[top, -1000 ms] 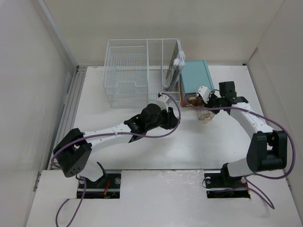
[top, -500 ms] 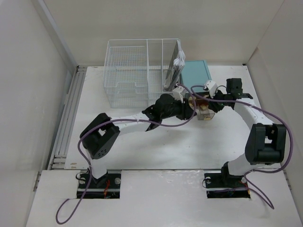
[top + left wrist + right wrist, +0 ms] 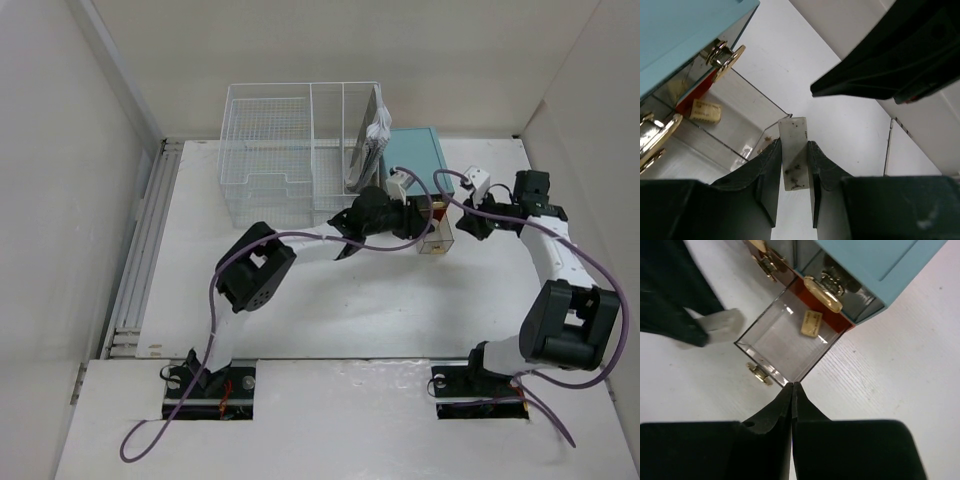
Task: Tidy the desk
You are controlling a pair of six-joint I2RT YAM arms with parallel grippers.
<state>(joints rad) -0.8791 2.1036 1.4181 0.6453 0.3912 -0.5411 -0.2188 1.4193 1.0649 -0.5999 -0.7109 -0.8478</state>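
Note:
My left gripper (image 3: 794,150) is shut on a small white block (image 3: 793,145) with dark specks and holds it at the edge of the open clear drawer (image 3: 725,107). The drawer is pulled out of the teal box (image 3: 415,160) and a small tan piece (image 3: 812,322) lies in it. From above, the left gripper (image 3: 425,215) reaches across the white desk (image 3: 400,310) to the drawer (image 3: 437,240). My right gripper (image 3: 792,386) is shut and empty, its tips just above the drawer's outer corner; it shows in the top view (image 3: 462,228) right of the drawer.
A white wire-mesh rack (image 3: 290,150) stands at the back, left of the teal box, with papers (image 3: 372,145) upright in its right section. Walls close in the desk on the left, back and right. The two arms are close together at the drawer.
My left arm has stretched to the right and brought the white block to the drawer. My right gripper has drawn back to the right, off the drawer front.

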